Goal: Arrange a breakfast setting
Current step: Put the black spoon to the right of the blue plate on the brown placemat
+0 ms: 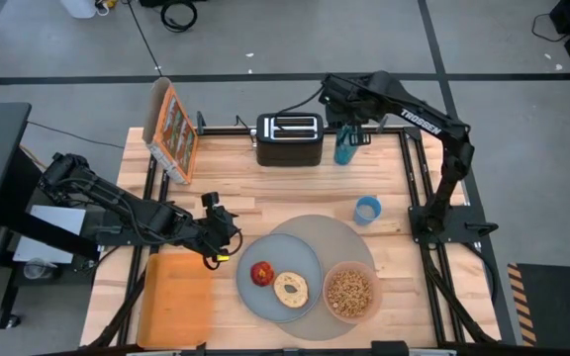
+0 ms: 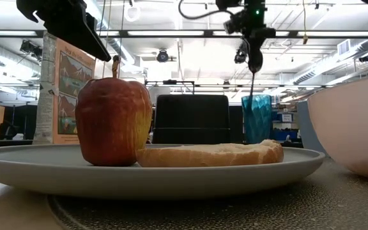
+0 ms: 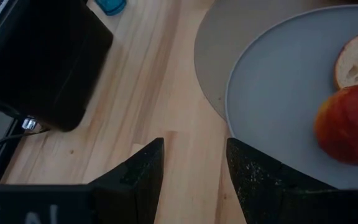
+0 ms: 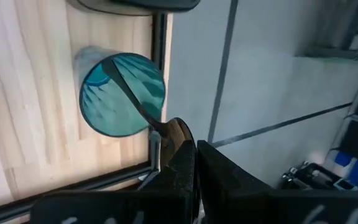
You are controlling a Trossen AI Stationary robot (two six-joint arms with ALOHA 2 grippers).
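The grey-blue plate [image 1: 310, 262] lies on the round grey mat [image 1: 339, 235] and carries the red apple [image 1: 262, 273] and the bagel [image 1: 291, 289]. The pink bowl [image 1: 350, 293] stands on the mat's right side, and the small blue cup [image 1: 367, 210] stands at its far edge. My left gripper [image 3: 194, 149] is open and empty, well above the wood just left of the plate. My right gripper [image 4: 188, 146] is shut on the metal spoon [image 4: 129, 93] above a teal tumbler [image 4: 122, 93] at the far edge. My right gripper pinches the spoon's bowl end [image 4: 161, 129] between its two fingers, which come from above and point down. The spoon [image 2: 253, 80] hangs upright below the fingers. Its lower end reaches into the teal tumbler's mouth [image 2: 255, 99].
The black toaster [image 1: 289, 138] stands at the far edge, left of the tumbler. A cereal box [image 1: 171, 129] stands at the far left. The flat orange tray [image 1: 176, 297] lies at the near left, close to my left arm. The bowl holds cereal.
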